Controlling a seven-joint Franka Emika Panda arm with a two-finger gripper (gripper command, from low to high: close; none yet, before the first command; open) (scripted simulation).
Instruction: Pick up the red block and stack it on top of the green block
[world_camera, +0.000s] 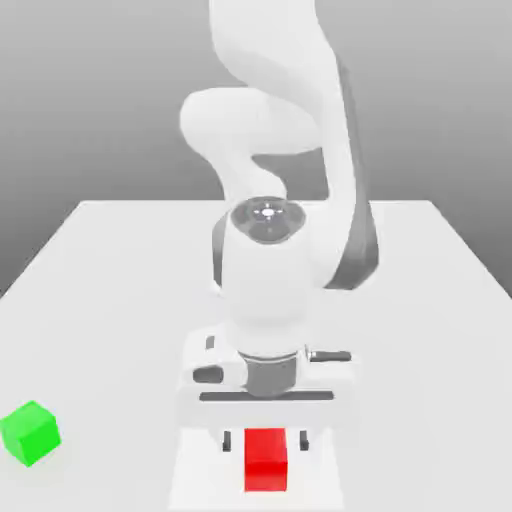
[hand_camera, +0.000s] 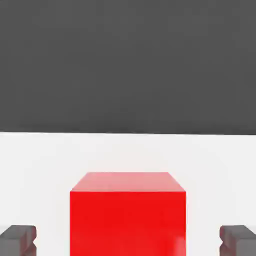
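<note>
1. Red block (world_camera: 265, 460): on the desk (world_camera: 130, 300), low in the exterior view, a bit to the exterior view's right of centre. Flat matte faces, sits upright, one side squarely facing that camera.
2. Tool (world_camera: 265, 440): right over the red block, pointing down. Stands wide, a finger on either side of the block. Visible gap at both sides, so not gripping anything.
3. Fingers (hand_camera: 18, 241): dark grey tips, flanking the block in the hand view too, white surface showing between each tip and the red faces. Block roughly midway between them.
4. Green block (world_camera: 31, 434): also on the desk, far over to the exterior view's left, well apart from red block and tool. Turned so a corner faces the camera. Top is bare, nothing stacked.
5. Arm (world_camera: 265, 290): white with dark grey parts, comes down from the top of the exterior view, bent, its wrist above the tool.
6. Desk: plain, pale, far edge straight. Grey background (world_camera: 90, 100) behind it.
</note>
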